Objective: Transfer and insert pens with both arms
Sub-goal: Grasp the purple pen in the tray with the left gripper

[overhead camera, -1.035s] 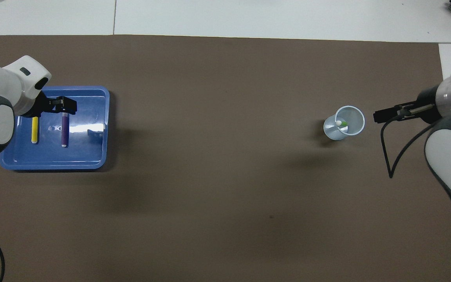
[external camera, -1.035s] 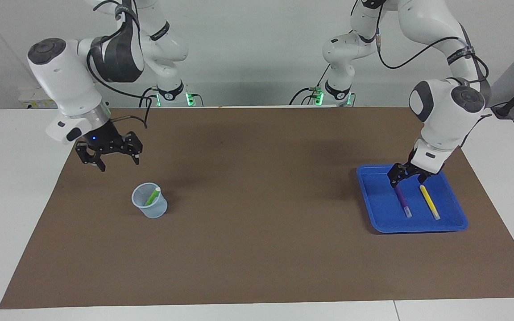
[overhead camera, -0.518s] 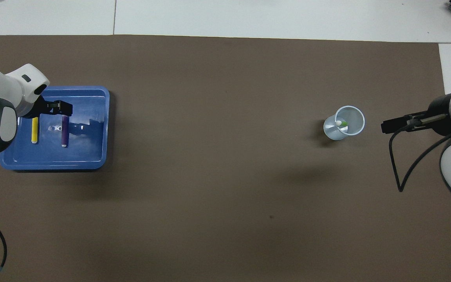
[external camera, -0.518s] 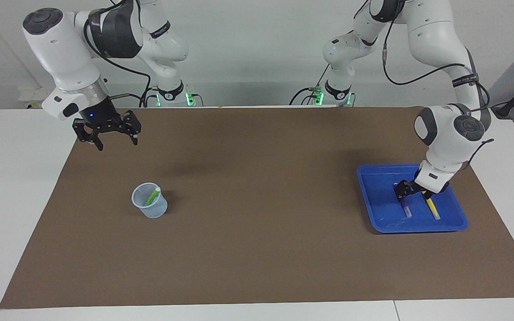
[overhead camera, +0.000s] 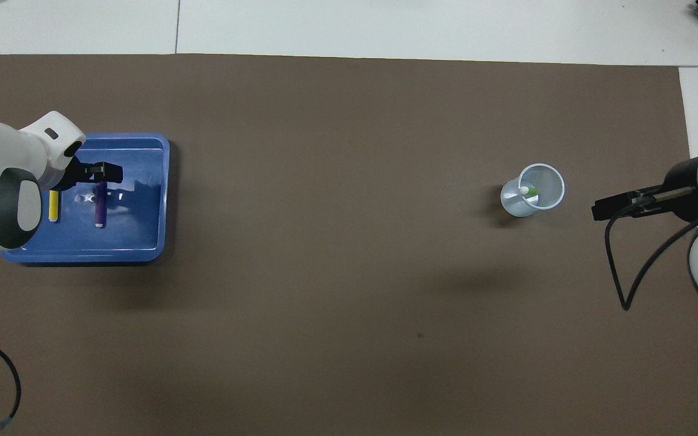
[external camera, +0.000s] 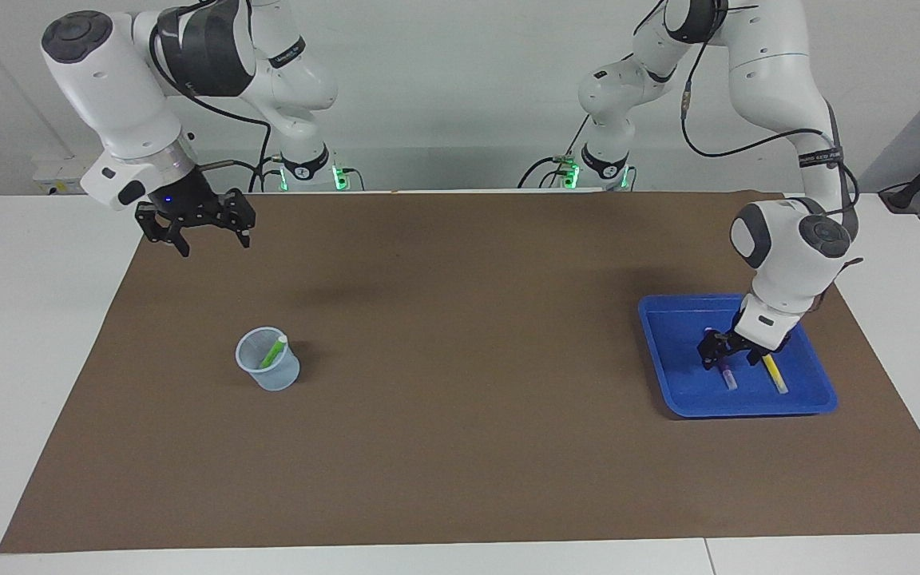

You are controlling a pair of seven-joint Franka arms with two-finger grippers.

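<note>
Your left gripper (external camera: 735, 357) is down in the blue tray (external camera: 668, 375), its fingers spread on either side of the purple pen (external camera: 724, 372) near its upper end and not yet clamped on it. So you are at the pick-up of the second pen. The next move calls for closing squarely on the barrel, then lifting straight up to clear the tray wall. Mind the yellow pen (external camera: 774, 373), which lies just beside the purple one in the same tray at the left arm's end of the bench. Your right gripper (external camera: 208, 241) waits with fingers released, raised over the mat at the right arm's end. The cup (external camera: 268, 370) stands there too, with the green pen (external camera: 272, 350) already leaning inside.
</note>
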